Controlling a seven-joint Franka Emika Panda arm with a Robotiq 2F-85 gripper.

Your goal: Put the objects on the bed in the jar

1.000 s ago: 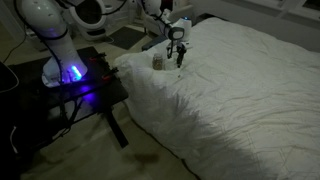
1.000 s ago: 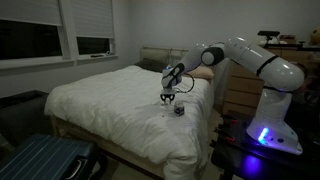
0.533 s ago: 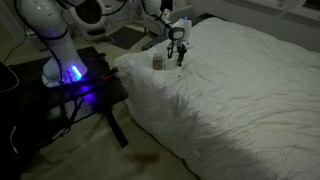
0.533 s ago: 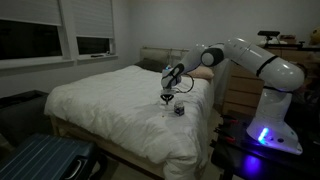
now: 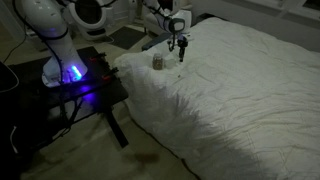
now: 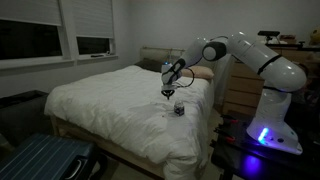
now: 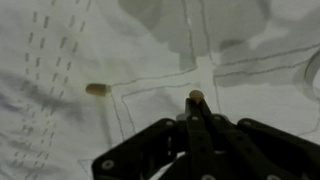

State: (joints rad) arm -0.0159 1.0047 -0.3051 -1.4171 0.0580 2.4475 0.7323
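My gripper [image 7: 196, 104] is shut on one tiny olive-brown bit [image 7: 196, 96], which pokes out between the fingertips. It hangs a little above the white quilted bed [image 5: 240, 90], just beside the small greyish jar [image 5: 157, 61] near the bed's corner. In an exterior view the gripper [image 6: 168, 92] sits up and to the left of the jar [image 6: 179, 108]. Another of the objects [image 7: 97, 90] lies on the cover to the left in the wrist view. Brownish bits can be seen inside the jar.
The robot base with a blue light [image 5: 70, 72] stands on a dark stand [image 5: 60, 98] beside the bed. A pillow [image 6: 205, 72] lies at the headboard, a dresser [image 6: 242, 95] stands behind the arm, and a suitcase [image 6: 45, 160] sits on the floor.
The jaws have closed on a small bit, and the gripper has risen slightly from the cover with it. The jar has not moved.
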